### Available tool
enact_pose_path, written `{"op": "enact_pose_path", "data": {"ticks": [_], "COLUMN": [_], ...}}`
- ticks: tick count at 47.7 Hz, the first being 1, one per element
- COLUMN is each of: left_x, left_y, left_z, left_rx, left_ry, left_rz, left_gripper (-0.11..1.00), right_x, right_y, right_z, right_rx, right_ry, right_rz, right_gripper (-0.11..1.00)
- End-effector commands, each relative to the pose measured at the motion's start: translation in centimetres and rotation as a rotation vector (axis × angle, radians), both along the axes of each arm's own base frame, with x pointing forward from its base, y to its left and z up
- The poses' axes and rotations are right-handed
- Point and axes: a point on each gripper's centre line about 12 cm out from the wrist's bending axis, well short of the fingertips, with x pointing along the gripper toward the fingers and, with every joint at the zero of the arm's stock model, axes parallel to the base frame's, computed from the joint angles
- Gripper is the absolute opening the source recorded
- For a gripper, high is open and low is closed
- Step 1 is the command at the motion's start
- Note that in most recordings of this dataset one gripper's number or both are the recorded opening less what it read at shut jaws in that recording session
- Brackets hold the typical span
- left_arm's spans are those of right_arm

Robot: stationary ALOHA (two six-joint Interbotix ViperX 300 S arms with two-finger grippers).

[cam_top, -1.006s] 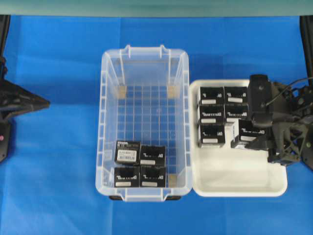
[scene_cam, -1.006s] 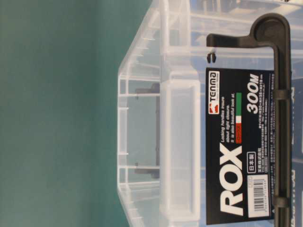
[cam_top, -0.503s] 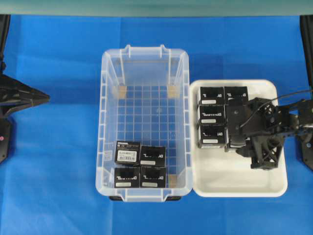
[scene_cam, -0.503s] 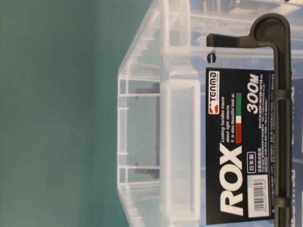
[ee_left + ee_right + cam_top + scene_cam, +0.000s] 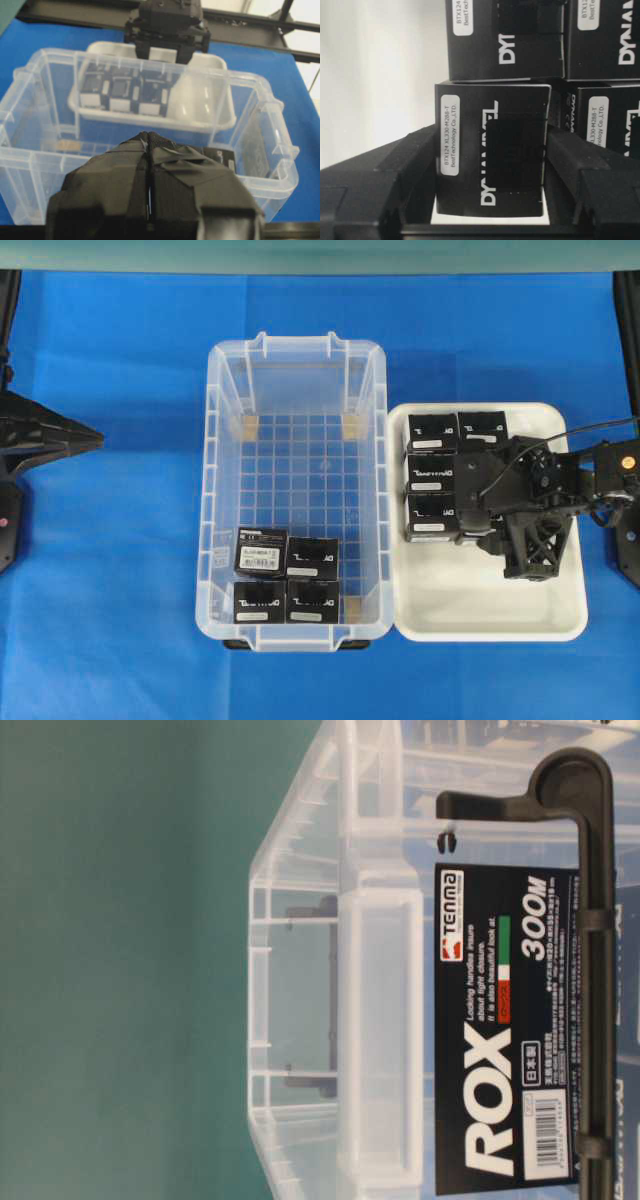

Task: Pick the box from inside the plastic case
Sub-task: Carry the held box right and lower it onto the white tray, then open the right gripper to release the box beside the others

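Observation:
The clear plastic case (image 5: 212, 490) sits mid-table with three small black boxes (image 5: 312, 558) and a white-stickered one (image 5: 260, 550) in its near end. Over the white tray (image 5: 480, 610) my right gripper (image 5: 485, 522) is shut on a black box (image 5: 490, 150), whose sides meet both fingers (image 5: 395, 170). That box stands low in the tray, right in front of two others (image 5: 505, 40). At the far left of the overhead view, outside the case, my left gripper (image 5: 95, 440) is shut and holds nothing.
Several more black boxes (image 5: 432, 472) stand in rows at the tray's left and far side. The tray touches the case's right wall. The table-level view shows only the case's end wall (image 5: 380, 1020) with its ROX label.
My right gripper, carrying the box, has swung left and come down into the tray beside the boxes standing there. The left arm and the boxes in the case have not moved.

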Motion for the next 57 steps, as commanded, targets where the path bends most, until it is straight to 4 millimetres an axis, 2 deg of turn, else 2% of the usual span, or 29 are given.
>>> {"op": "enact_pose_path", "data": {"ticks": [1,12,18,20,29,37,45,54,57], "left_x": [0.2,0.3,0.5,0.5,0.6,0.6,0.6,0.5,0.5], "left_y": [0.1,0.1,0.1,0.1,0.1,0.1,0.1,0.1,0.1], "left_z": [1.1,0.9,0.5,0.5,0.4,0.4,0.3,0.4,0.3], "left_rx": [0.002,0.004,0.0,0.0,-0.002,-0.002,-0.002,-0.003,-0.002], "left_ry": [-0.028,-0.018,-0.005,-0.003,0.001,0.0,0.004,0.001,0.004], "left_rz": [0.003,0.003,0.003,0.003,0.004,0.002,0.004,0.004,0.004], "left_gripper": [-0.06,-0.06,-0.06,-0.06,-0.06,-0.06,-0.06,-0.06,-0.06], "right_x": [0.4,0.8,1.2,1.5,1.8,1.9,1.1,-0.7,-1.6], "right_y": [-0.2,-0.2,-0.2,-0.2,-0.3,-0.4,-0.8,-0.7,-0.5], "right_z": [0.4,1.3,2.1,2.6,4.7,9.2,13.9,17.2,18.5], "right_rx": [-0.002,0.0,0.001,0.003,0.012,0.014,0.028,0.068,0.073], "right_ry": [-0.003,0.008,-0.008,-0.028,-0.101,-0.22,-0.376,-0.56,-0.669], "right_rz": [-0.005,-0.003,-0.005,-0.014,-0.04,-0.052,-0.095,-0.156,-0.157], "right_gripper": [0.61,0.61,0.88,0.93,0.94,0.94,0.94,0.94,0.94]}}
